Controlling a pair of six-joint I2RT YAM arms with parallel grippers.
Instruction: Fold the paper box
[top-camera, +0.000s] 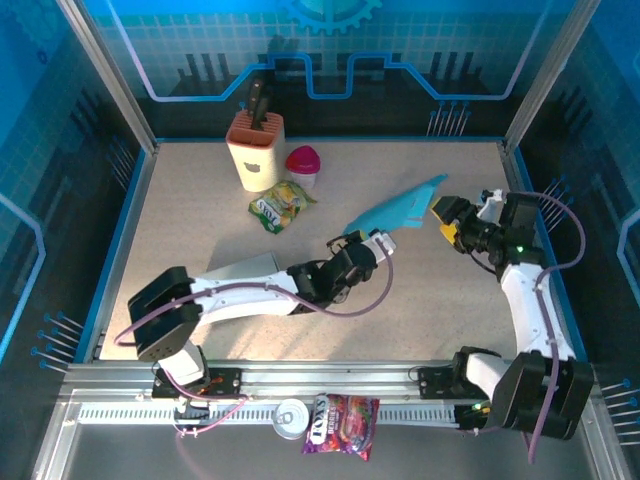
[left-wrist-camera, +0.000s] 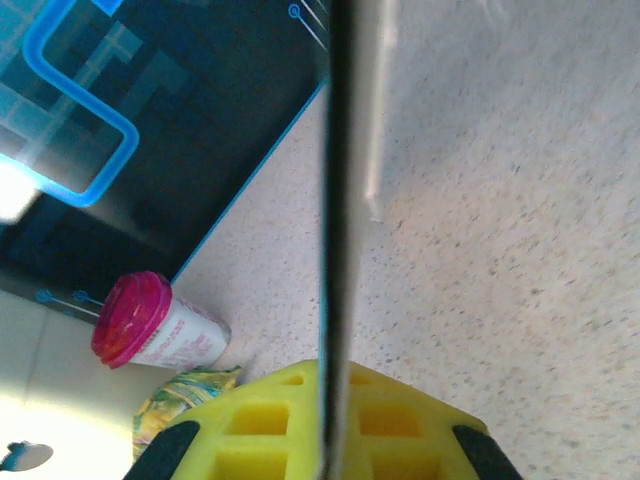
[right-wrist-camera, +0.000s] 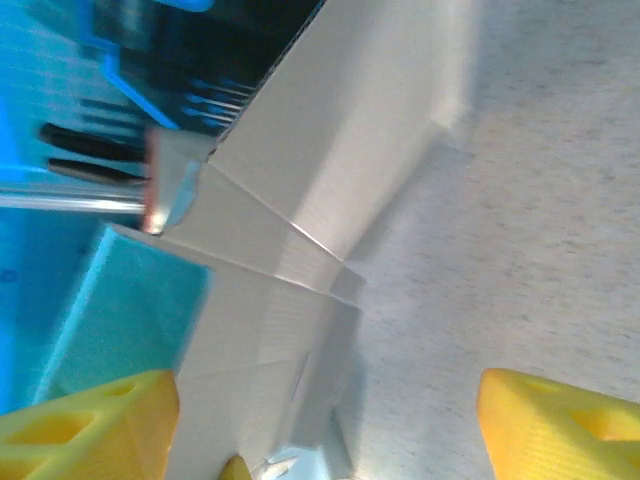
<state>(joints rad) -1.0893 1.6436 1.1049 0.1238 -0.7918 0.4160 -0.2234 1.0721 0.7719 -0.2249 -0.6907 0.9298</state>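
Top view high, rear; wrist views close; all share paper box.

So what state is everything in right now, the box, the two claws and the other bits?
paper box: not folded up, one edge pinched
left gripper: shut on the paper box
right gripper: open, beside the box's tip
knife block: upright, knives in it
cup: upright, pink lid on
snack bag: lying flat
tin can: upright on the front rail
candy bag: lying flat beside the can
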